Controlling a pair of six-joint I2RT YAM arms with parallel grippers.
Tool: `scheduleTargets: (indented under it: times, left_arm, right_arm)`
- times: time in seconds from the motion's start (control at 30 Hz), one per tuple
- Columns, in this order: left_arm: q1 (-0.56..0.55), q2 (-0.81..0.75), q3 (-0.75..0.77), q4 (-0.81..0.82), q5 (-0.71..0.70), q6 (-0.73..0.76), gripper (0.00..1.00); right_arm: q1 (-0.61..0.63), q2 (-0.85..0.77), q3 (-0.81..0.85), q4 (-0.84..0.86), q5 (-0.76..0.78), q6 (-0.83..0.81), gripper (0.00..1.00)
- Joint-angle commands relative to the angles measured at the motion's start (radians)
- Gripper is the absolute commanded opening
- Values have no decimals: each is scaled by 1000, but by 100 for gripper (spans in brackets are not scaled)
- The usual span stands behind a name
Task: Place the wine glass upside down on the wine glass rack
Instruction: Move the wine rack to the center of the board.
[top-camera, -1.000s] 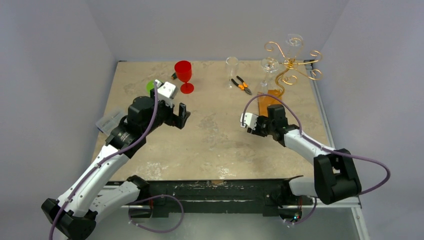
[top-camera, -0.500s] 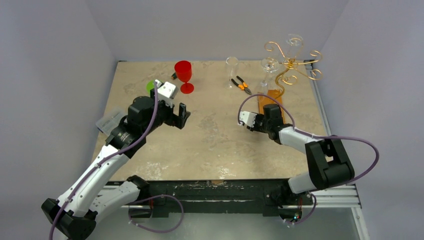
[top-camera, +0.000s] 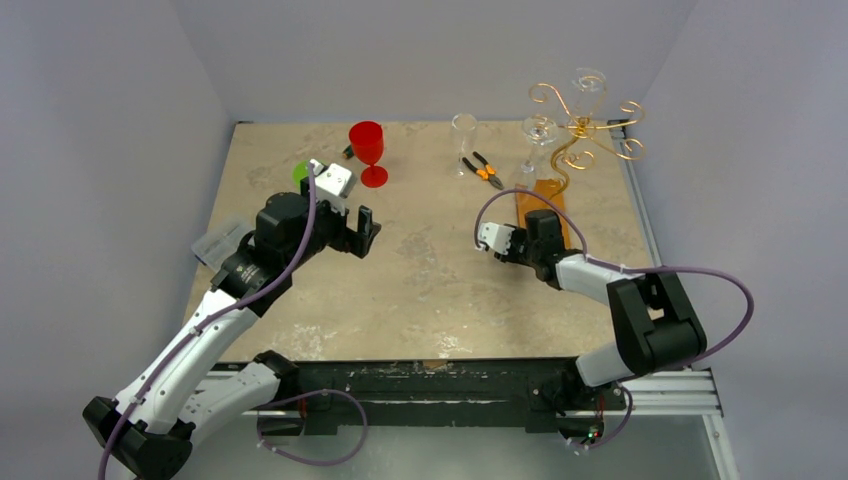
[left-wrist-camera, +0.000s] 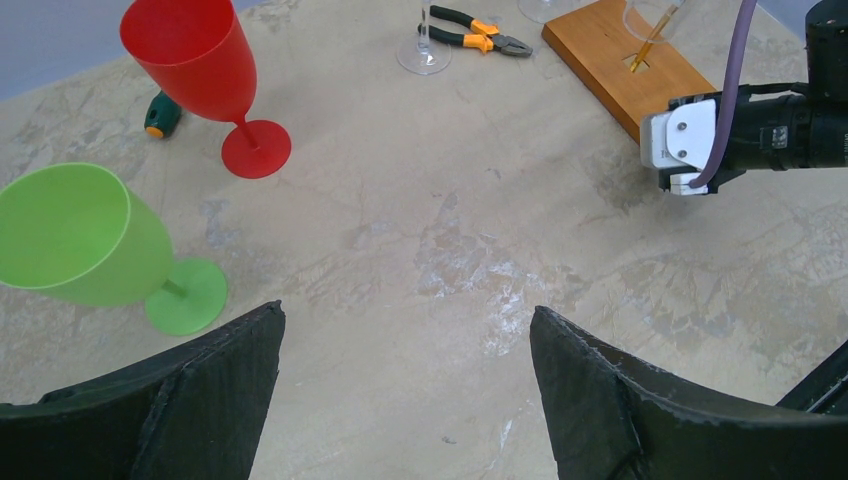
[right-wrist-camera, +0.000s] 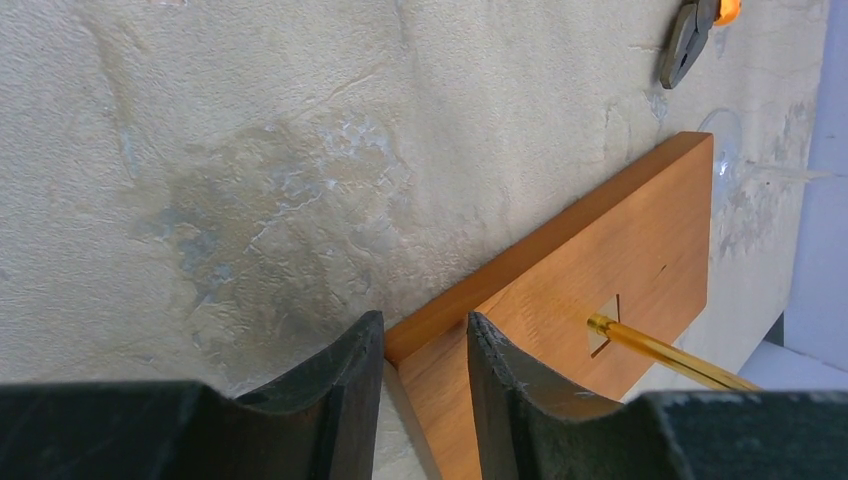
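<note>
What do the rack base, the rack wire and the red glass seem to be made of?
Rack base: apparently wood, a flat board with crisp edges and a smooth orange-brown finish. Rack wire: probably metal, thin, glossy gold. Red glass: likely plastic, translucent and evenly coloured, though tinted glass is possible.

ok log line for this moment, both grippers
left gripper open, empty | right gripper at rack base corner, jaws narrow, grip unclear
</note>
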Motion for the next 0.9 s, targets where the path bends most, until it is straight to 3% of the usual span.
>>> scheduleTargets:
  times: [0.0,0.87]
  left_arm:
    - [1,-7,6,20,-2,19,90]
    - [2,-9,6,20,-1,17,90]
  right_arm:
    - [-22,6,-7,26,54,17,34]
    - [-208,-50,-27,-23,23,-33,34]
